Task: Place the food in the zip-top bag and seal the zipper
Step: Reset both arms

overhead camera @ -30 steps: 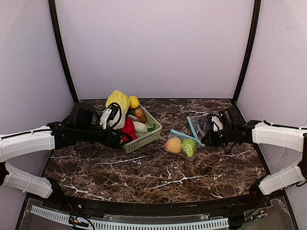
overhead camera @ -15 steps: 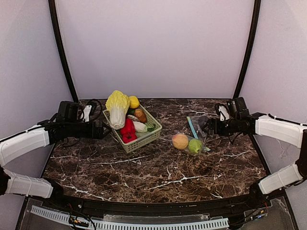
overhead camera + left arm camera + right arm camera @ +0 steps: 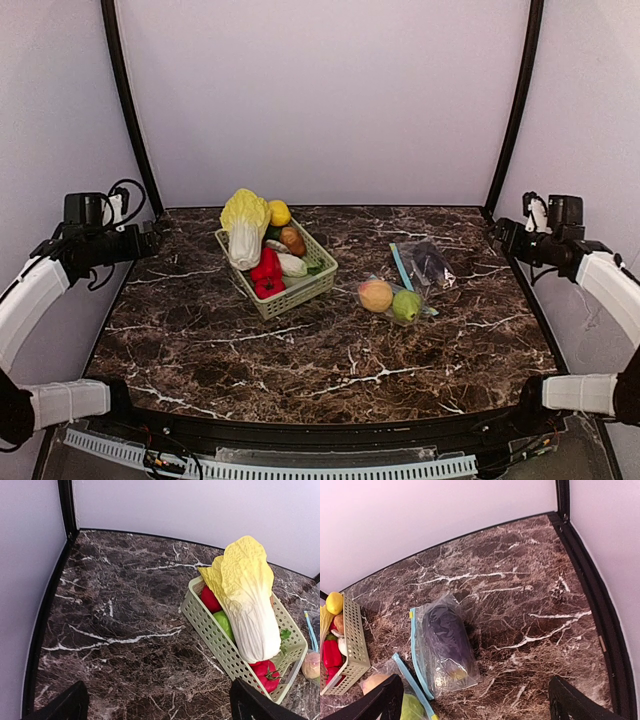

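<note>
Left arm [image 3: 35, 290]: folded back against the left wall, wrist roughly level. The left claw [image 3: 148, 240] is held above the table [image 3: 300, 350] edge, aimed across toward the basket [image 3: 290, 285]. In the wrist view its fingers [image 3: 65, 705] are spread wide with nothing between them, clear of the marble. The basket sits ahead of this claw, well apart, off toward the finger on the right of that view. The cabbage [image 3: 247, 600] lies along the top of it, with red peppers [image 3: 265, 672] under the near end.

Right arm [image 3: 610, 285]: mirrored at the right wall. The right claw [image 3: 500, 235] is up in the air, pointing in over the table edge. Its fingertips are far apart and the claw is empty.

The eggplant [image 3: 445, 640] is ahead of the right claw, well apart, off-centre toward the basket-side finger. It lies inside a clear zip-top bag [image 3: 432, 612] flat on the marble, with the blue zipper strip [image 3: 416, 650] on the edge facing the basket. Can't tell whether that zipper is closed.

The peach [image 3: 375, 295] and green fruit [image 3: 406, 305] touch each other. They are farther from the right claw than the eggplant, between the eggplant's bag and the basket. Clear plastic of a second bag [image 3: 385, 669] surrounds them, with its own blue strip. Can't tell if they are fully inside or if it is sealed.
</note>
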Controlling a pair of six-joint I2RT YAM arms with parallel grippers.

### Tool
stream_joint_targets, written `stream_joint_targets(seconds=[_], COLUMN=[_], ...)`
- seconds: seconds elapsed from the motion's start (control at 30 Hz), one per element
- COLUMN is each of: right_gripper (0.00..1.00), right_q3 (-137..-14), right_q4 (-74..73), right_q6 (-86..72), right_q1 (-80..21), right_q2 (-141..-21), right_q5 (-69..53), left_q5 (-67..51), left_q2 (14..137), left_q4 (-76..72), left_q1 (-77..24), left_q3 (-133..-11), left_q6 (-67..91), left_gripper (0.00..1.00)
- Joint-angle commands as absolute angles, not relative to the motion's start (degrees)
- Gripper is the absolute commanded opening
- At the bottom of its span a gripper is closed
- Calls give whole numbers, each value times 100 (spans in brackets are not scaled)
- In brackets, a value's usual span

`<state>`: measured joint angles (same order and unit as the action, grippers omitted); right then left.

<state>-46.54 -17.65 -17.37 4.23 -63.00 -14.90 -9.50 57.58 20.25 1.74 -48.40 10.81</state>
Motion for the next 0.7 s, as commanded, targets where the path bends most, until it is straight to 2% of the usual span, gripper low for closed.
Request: stream_joint_targets(seconds=[0.0,0.23,0.67], right_gripper=[99,99,99], right_q3=[-4229,-3354,-3323], right_q4=[-1385,-581,-569], right_q6=[-1364,-1186,-1143], right_q1=[491,492,494], right_q2=[-5483,-4037,-3953], right_q5=[-1102,-781,-650], left_q5=[-408,91,227], left_q2=[5140,4294,4103], left_q4=[2408,2109,2152], left_q1=[208,199,198], left_q3=[-4891,-4364,-4292], left_q6=[504,483,433], left_gripper=[99,99,99])
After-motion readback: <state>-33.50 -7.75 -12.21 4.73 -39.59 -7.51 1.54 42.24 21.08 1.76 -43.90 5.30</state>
